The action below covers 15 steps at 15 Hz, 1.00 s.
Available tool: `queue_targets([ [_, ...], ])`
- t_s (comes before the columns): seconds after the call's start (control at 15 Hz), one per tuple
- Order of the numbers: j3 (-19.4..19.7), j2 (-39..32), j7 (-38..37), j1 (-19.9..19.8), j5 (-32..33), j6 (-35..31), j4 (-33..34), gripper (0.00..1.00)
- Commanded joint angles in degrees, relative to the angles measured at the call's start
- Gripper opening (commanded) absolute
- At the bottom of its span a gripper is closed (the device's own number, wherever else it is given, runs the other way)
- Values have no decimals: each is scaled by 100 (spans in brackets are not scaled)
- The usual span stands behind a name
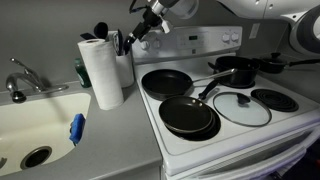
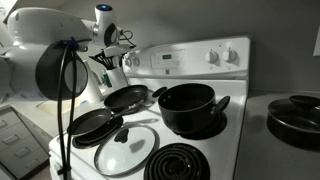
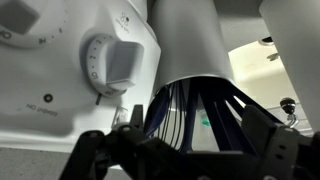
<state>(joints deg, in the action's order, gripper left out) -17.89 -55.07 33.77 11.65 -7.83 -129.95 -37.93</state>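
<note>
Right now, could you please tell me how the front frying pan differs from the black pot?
The front frying pan is shallow; the black pot is deep, with tall walls. The front frying pan sits near the front edge of the stove beside the glass lid; the black pot sits at the back. Both are black and uncovered.
</note>
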Motion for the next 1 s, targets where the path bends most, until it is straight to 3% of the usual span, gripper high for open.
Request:
queue_targets([
  [0.0, 5, -173, 63, 9, 30, 188, 343, 100],
  [0.93, 75, -295, 75, 21, 103, 228, 514, 100],
])
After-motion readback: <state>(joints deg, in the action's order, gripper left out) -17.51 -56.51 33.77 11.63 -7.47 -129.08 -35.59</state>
